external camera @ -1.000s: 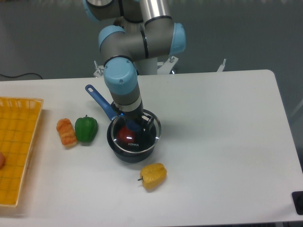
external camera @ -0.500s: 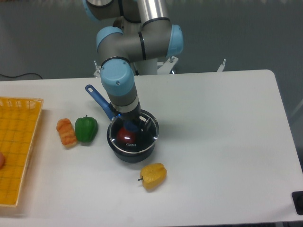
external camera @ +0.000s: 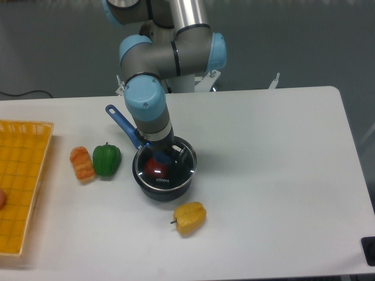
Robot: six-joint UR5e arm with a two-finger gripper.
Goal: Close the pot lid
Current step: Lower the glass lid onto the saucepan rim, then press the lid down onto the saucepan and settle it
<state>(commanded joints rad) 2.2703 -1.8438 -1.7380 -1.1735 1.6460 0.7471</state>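
Item: lid (external camera: 167,171). Round clear glass with a thin metal rim, white lettering near its front edge and a blue knob at the centre. It lies directly beneath the fingers (external camera: 163,157), over the mouth of the pot (external camera: 164,188); whether the rim is fully seated all round cannot be told. The fingers appear to be at the knob, but the wrist hides them, so whether they pinch it or stand spread cannot be told.

Handling, by judgement: glass, stiff and fairly heavy for its width, smooth and breakable; best taken by the knob, never by the slick rim, and lowered level rather than dropped.

Item: pot. Small, dark navy, with a blue handle (external camera: 120,122) running up and left of the fingers. A red object (external camera: 153,166) shows through the glass.

Other items on the white tabletop (external camera: 275,175): yellow pepper (external camera: 190,217) below the fingers; green pepper (external camera: 106,159) and orange vegetable (external camera: 82,163) to their left; yellow basket (external camera: 23,175) far left.
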